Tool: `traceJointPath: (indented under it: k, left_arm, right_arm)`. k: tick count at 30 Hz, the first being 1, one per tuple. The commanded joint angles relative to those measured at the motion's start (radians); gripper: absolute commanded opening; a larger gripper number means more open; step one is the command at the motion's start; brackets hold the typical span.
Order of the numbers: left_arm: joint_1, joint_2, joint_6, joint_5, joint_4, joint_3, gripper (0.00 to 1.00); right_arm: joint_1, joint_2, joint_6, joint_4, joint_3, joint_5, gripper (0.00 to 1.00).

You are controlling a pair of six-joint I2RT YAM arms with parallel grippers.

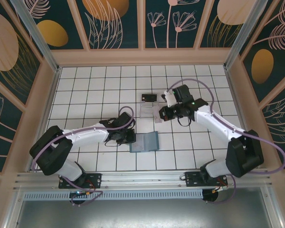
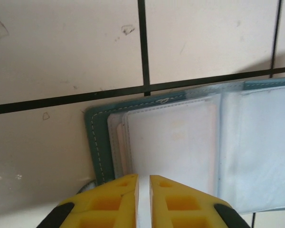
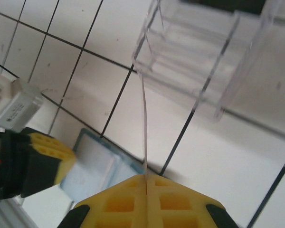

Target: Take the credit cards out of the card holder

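The teal card holder [image 1: 145, 142] lies open on the tiles, its clear sleeves up. In the left wrist view my left gripper [image 2: 143, 176] is at the card holder's [image 2: 171, 142] near edge, jaws almost together with a white strip of its sleeve between them. My right gripper [image 1: 160, 114] is shut on a thin pale credit card [image 3: 144, 128], seen edge-on and reaching up to the clear tray [image 3: 204, 61]. A dark credit card [image 1: 148, 98] lies at the tray's far end. The card holder [image 3: 92, 168] also lies below the right gripper [image 3: 146, 176].
The clear plastic tray [image 1: 149, 112] stands mid-table, just above the card holder. The left arm's yellow finger [image 3: 45, 154] is at the lower left of the right wrist view. Wooden walls ring the white tiled floor.
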Motion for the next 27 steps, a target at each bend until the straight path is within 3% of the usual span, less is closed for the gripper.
traceJointPath:
  k: [1,7,12,27]
  left_arm:
    - [0.006,-0.047,-0.012,-0.039,-0.006,0.033,0.16]
    - [0.007,-0.067,-0.008,-0.079,-0.018,0.026,0.16]
    - [0.024,-0.096,-0.014,-0.093,-0.008,-0.001,0.16]
    - [0.064,-0.243,-0.008,-0.143,0.024,-0.065,0.20]
  right_arm:
    - [-0.003,0.050,-0.353,-0.105,0.100,0.053,0.00]
    - [-0.007,0.174,-0.685,-0.217,0.289,0.115,0.00]
    - [-0.002,0.297,-0.855,-0.330,0.453,0.175,0.00]
    - [0.050,0.611,-1.064,-0.564,0.833,0.257,0.00]
